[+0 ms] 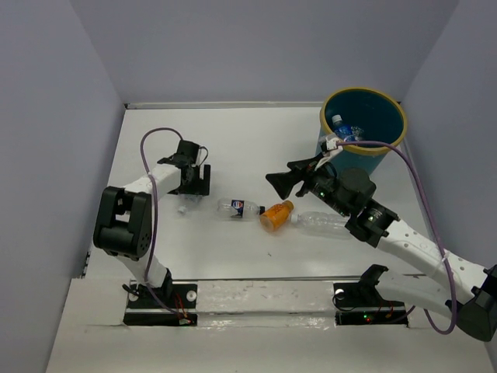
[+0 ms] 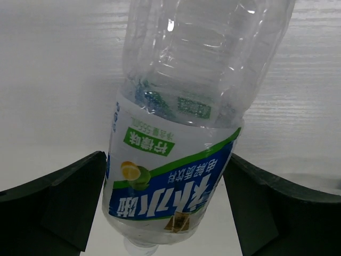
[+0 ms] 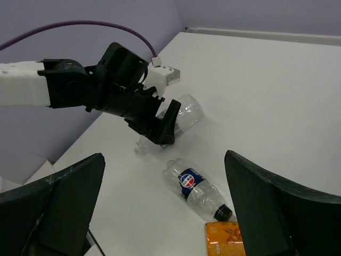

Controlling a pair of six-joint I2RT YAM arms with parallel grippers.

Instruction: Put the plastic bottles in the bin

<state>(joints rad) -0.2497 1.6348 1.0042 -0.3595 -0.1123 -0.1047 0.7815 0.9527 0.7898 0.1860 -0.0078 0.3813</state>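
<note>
arms (image 1: 419, 245): white tubes, chunky black joints
cables (image 1: 159, 130): thin purple loop on each
fingers (image 2: 53, 208): matte black wedges
bases (image 1: 159, 307): black plates, tiny lights

Top view overlooks the table (image 1: 256, 256) from above; left wrist view is close-up; right wrist faces the left arm (image 3: 80, 88).

My left pincer (image 1: 192, 183) straddles one bottle (image 2: 181, 133). To its right lie a second bottle (image 1: 237, 207), short bottle (image 1: 276, 217), long bottle (image 1: 314, 221); far right behind, the bin (image 1: 371, 162) holds a fifth bottle (image 1: 342, 128).

Looks like a robotics lab cell: white table (image 1: 233, 256), plain lavender walls (image 1: 256, 47), left arm (image 1: 124, 221) and right arm (image 1: 411, 241) bolted down.
</note>
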